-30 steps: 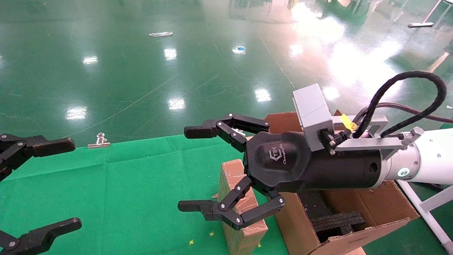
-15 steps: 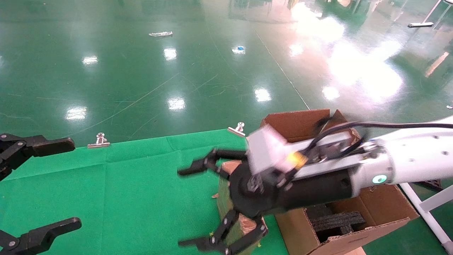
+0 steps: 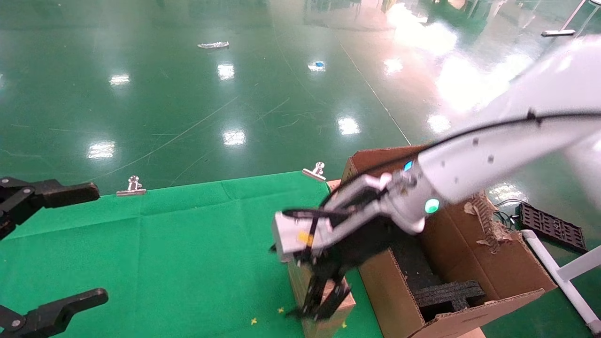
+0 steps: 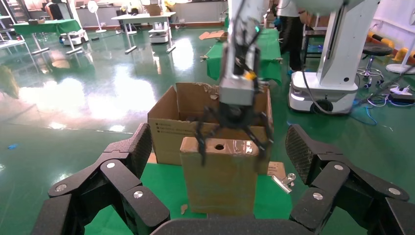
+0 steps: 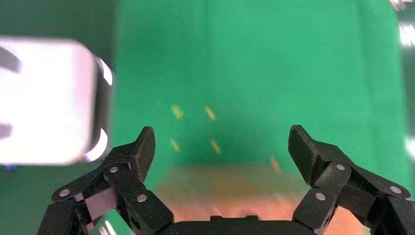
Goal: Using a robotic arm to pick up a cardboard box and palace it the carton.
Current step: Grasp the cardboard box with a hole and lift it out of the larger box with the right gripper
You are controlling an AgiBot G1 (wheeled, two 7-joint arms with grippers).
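The small cardboard box [image 3: 324, 327] stands upright on the green cloth, just left of the carton [image 3: 394, 300]. My white robotic arm reaches down from the upper right, and its right gripper [image 3: 324, 303] points downward beside the box. In the left wrist view that gripper's fingers [image 4: 201, 142] hang in front of the top of the box [image 4: 220, 181], which has a round hole and glossy tape. In the right wrist view the right gripper [image 5: 222, 147] is open, with the blurred brown box [image 5: 230, 191] at the bottom edge. My left gripper [image 3: 51, 249] hangs open at the far left, facing the box.
The carton holds black foam inserts [image 3: 446, 291] and has a torn right flap [image 3: 488, 220]. Two metal clips [image 3: 131, 185] [image 3: 315, 171] pin the green cloth [image 3: 164, 244] at its far edge. A black grid part [image 3: 551, 225] lies on the floor to the right.
The right arm has swung down and turned its gripper from level to pointing downward, lowering the open fingers beside the box. The left gripper has not moved.
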